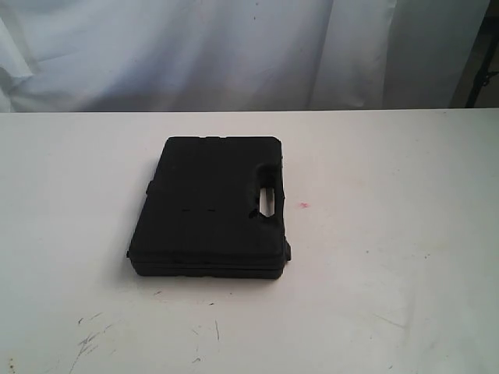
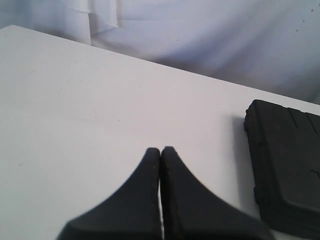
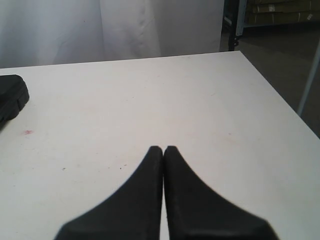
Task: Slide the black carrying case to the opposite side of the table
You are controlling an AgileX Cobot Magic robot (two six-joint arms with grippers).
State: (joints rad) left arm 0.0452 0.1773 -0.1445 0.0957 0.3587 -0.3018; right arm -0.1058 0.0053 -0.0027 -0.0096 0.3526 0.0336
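The black carrying case [image 1: 212, 206] lies flat near the middle of the white table [image 1: 390, 257], its handle cut-out [image 1: 267, 199] on the right side. Neither arm shows in the exterior view. In the left wrist view my left gripper [image 2: 160, 149] is shut and empty over bare tabletop, and the case [image 2: 287, 167] lies apart from it at the frame's edge. Seen by the right wrist camera, my right gripper [image 3: 163, 148] is likewise shut on nothing, with a corner of the case [image 3: 11, 99] far off and a pink spot [image 3: 28, 132] close to it.
A small pink spot [image 1: 303, 205] marks the table just right of the case. Dark scuff marks [image 1: 90, 339] sit near the front left edge. A white curtain [image 1: 234, 47] hangs behind the table. The table's right edge [image 3: 280, 102] drops off to the floor.
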